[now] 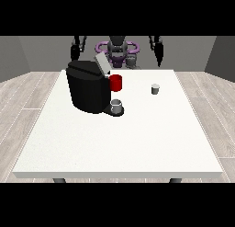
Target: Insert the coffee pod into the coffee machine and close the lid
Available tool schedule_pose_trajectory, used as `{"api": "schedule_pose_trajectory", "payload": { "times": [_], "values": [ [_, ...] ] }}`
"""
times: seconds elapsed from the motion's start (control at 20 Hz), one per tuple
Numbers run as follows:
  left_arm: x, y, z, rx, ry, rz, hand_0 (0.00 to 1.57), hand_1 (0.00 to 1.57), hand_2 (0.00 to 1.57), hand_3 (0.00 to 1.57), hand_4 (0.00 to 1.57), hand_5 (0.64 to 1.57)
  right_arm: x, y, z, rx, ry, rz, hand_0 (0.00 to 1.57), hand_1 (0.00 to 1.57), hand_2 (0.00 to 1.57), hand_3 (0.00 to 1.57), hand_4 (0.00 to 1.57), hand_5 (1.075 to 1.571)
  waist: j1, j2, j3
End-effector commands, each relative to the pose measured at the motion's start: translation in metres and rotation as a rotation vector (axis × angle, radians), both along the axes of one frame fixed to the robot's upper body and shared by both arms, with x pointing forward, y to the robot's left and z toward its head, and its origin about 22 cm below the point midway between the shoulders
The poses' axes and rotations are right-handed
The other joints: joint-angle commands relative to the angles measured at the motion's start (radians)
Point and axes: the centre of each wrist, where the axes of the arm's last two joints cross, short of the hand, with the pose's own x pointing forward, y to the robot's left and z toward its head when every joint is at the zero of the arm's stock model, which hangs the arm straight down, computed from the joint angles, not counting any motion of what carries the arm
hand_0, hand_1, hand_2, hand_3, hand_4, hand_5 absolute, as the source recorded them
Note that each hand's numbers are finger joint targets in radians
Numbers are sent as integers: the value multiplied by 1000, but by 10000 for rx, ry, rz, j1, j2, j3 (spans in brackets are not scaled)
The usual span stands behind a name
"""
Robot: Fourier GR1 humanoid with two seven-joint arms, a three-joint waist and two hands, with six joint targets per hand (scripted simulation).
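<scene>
1. White table [137, 143] spreads wide between me and the camera, and everything I need stands on its far half, close to my body.
2. Black coffee machine [89, 88] sits toward the view's left, its grey lid [102, 64] tipped up and open. A red part [116, 82] shows on its side facing the view's right, and a small grey cup [117, 106] stands on its base plate.
3. Small and grey, the coffee pod [155, 88] stands upright on the table to the view's right of the machine, well apart from it. Its long axis looks vertical.
4. My hand at the view's right [159, 53] hangs low beside my waist, behind the table's far edge. The pod lies forward of it, toward the camera, and almost straight below in the view. I judge this hand the nearer one to the pod, so the reach should be its job: forward and down.
5. My hand at the view's left [75, 51] is low too, behind the machine and nearer the lid than the pod.
6. Both hands hold nothing, but they are small and dark, so I cannot tell how either's fingers lie.
7. Hidden from me: the slot under the lid, which the machine's body and the lid screen. The machine's far side is also out of sight.
</scene>
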Motion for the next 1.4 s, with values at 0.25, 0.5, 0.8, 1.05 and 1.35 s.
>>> {"api": "schedule_pose_trajectory", "payload": {
  "times": [0.25,0.5,0.8,1.05,1.35],
  "values": [
    [-4,53,22,3384,-1101,-3009,0,0,0,0,0,1571,3,-15,-11,249,172,-244,0,0,0,0,0,1571,394,-85,-325],
    [20,106,44,5383,-289,-2407,0,0,0,0,0,1571,0,7,1,-1045,-724,-876,0,0,0,0,0,1571,-735,208,-331],
    [62,117,63,6526,-133,-1976,0,0,0,0,0,1571,26,36,30,-1472,-1522,-242,0,0,0,0,0,1571,-1341,1389,-332],
    [72,115,44,7149,916,-2281,0,0,0,0,0,1571,24,42,22,-870,-1343,-4,0,0,0,0,0,1571,-1536,1451,-327],
    [89,144,47,7900,508,-2143,0,0,0,0,0,1571,37,42,37,-1261,-1576,26,0,0,0,0,0,1571,-1663,2413,-333]
  ]
}}
